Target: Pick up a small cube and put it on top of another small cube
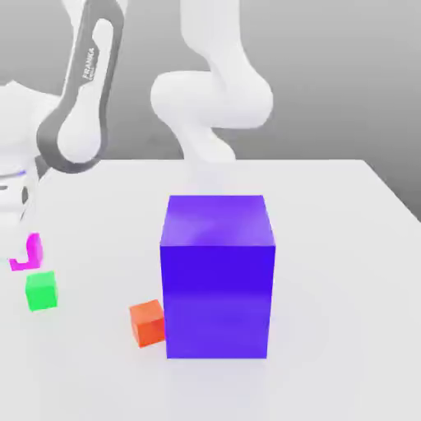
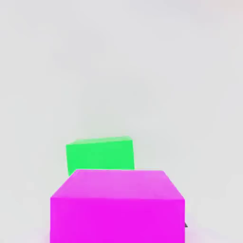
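Observation:
The small magenta cube (image 1: 33, 248) hangs just above the table at the exterior view's left edge, partly covered by my gripper (image 1: 20, 247), which is shut on it. In the hand view the magenta cube (image 2: 117, 206) sits close to the camera. The small green cube (image 1: 41, 290) rests on the white table just below and slightly to the right of the magenta one in the exterior view. In the hand view the green cube (image 2: 99, 155) lies right behind the magenta cube, partly hidden by it.
A big blue-violet block (image 1: 218, 275) stands in the middle of the white table (image 1: 345, 271). A small orange-red cube (image 1: 148, 322) sits against its lower left side. The arm's white links (image 1: 214, 99) rise behind the block.

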Tool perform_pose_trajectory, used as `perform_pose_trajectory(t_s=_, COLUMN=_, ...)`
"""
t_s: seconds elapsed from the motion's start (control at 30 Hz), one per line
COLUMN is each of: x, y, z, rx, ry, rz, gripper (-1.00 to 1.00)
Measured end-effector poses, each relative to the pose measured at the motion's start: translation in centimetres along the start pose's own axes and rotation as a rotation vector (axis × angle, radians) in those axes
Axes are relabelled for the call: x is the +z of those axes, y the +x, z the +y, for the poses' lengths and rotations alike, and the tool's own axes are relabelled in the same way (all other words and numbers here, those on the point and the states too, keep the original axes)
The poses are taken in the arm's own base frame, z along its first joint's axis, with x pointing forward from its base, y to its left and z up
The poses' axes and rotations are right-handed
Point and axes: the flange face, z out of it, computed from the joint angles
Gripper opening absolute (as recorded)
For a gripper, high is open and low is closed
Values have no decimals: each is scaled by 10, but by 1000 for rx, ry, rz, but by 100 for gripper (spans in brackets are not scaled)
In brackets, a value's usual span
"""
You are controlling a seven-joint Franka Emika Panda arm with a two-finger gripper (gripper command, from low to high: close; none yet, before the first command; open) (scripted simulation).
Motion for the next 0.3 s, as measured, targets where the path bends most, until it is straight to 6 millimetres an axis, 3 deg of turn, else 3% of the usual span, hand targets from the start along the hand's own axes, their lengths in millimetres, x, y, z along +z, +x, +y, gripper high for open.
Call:
perform_pose_trajectory(t_s=0.23, x=35, y=-2, z=-11, rx=11, ry=14, rz=-10, gripper=-100)
perform_pose_trajectory(t_s=0.27, x=38, y=-3, z=-13, rx=12, ry=16, rz=-11, gripper=100)
perform_pose_trajectory(t_s=0.3, x=38, y=-3, z=-13, rx=12, ry=16, rz=-11, gripper=100)
